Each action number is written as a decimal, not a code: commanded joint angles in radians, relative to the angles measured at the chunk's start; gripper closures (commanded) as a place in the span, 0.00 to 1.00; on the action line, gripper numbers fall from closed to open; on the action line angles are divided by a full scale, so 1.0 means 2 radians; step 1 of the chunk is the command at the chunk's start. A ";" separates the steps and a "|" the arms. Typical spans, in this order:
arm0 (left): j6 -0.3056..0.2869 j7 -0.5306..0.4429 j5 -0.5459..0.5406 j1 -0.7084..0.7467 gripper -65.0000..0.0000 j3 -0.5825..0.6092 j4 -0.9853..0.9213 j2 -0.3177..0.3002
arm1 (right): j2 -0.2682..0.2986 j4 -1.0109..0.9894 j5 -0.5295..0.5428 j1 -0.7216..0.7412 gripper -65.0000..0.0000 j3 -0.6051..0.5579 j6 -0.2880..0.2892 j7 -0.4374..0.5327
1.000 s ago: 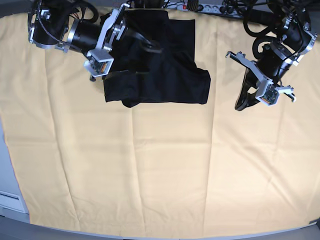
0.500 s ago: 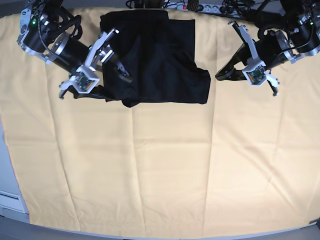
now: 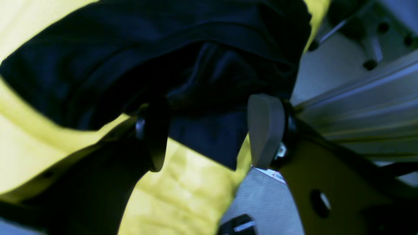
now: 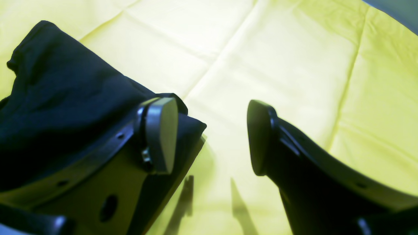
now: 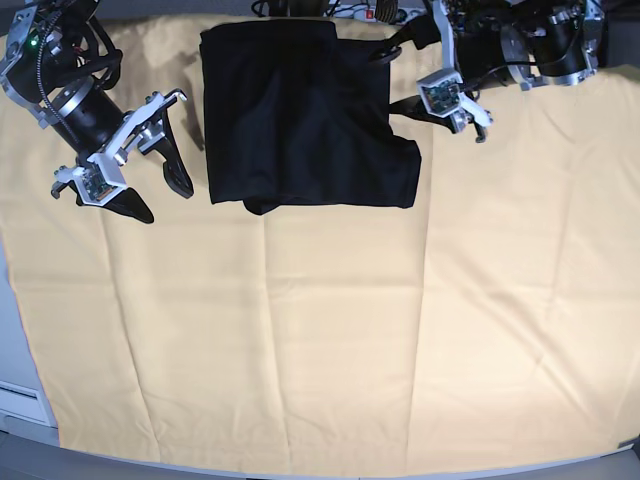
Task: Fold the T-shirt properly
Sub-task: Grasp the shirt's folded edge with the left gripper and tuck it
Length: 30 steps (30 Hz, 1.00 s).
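T-shirt [image 5: 300,115] laid folded on cloth [image 5: 330,340]. Left gripper [image 3: 209,130] spread high above cloth, unclamped. Right gripper [image 5: 160,195] spread, empty, beside shirt.

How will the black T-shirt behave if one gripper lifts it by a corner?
The T-shirt would probably droop and unfold: its layers lie soft and rumpled. It looks thin, so likely light. It may drag the yellow cloth slightly.

Close view past the left end effector [image 3: 204,130], its two fingers spread apart. A corner of the black T-shirt [image 3: 156,58] shows between them, bunched in soft folds well below the fingertips. Pale yellow cloth [image 3: 183,195] lies under it and toward the left finger. Grey metal framing [image 3: 356,98] runs beyond the right finger.
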 commanded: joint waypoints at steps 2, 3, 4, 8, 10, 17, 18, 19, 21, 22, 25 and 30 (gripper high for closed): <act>-0.002 -0.017 0.010 0.000 0.40 0.014 0.007 -0.004 | 0.005 0.007 0.009 0.001 0.45 0.004 0.001 0.012; -0.002 -0.017 0.012 0.000 0.40 0.021 0.007 -0.004 | 0.005 0.007 0.009 0.001 0.45 0.004 0.001 0.012; -0.002 -0.017 0.012 0.000 0.40 0.026 0.007 -0.004 | 0.005 0.007 0.009 0.001 0.45 0.004 0.001 0.012; -0.002 -0.021 0.025 0.000 0.42 0.029 0.007 -0.004 | 0.005 0.007 0.009 0.001 0.45 0.004 0.001 0.012; -0.002 -0.027 0.041 0.000 0.53 0.029 0.007 -0.004 | 0.005 0.007 0.009 0.002 0.45 0.004 0.001 0.012; -0.002 -0.051 0.043 -0.002 0.65 0.029 0.007 -0.004 | 0.005 0.007 0.009 0.001 0.45 0.004 0.001 0.014; -0.002 -0.051 0.043 -0.002 0.65 0.029 0.007 -0.002 | 0.005 0.007 0.009 0.001 0.45 0.004 0.001 0.014; -0.002 -0.051 0.043 -0.007 0.65 0.029 0.005 0.000 | 0.005 0.007 0.009 0.001 0.45 0.004 0.001 0.014; -0.002 -0.051 0.049 -0.014 0.59 0.029 -0.005 0.001 | 0.005 0.007 0.009 0.002 0.45 0.004 0.001 0.014; -0.002 -0.051 0.054 -0.016 0.55 0.029 -0.008 0.001 | 0.004 0.007 0.009 0.002 0.45 0.004 0.001 0.014; -0.002 -0.060 0.060 -0.020 0.49 0.029 -0.017 0.001 | 0.005 0.007 0.009 0.001 0.45 0.004 0.001 0.014; -0.002 -0.066 0.055 -0.027 0.49 0.041 -0.029 0.001 | 0.005 0.007 0.009 0.001 0.45 0.004 0.001 0.014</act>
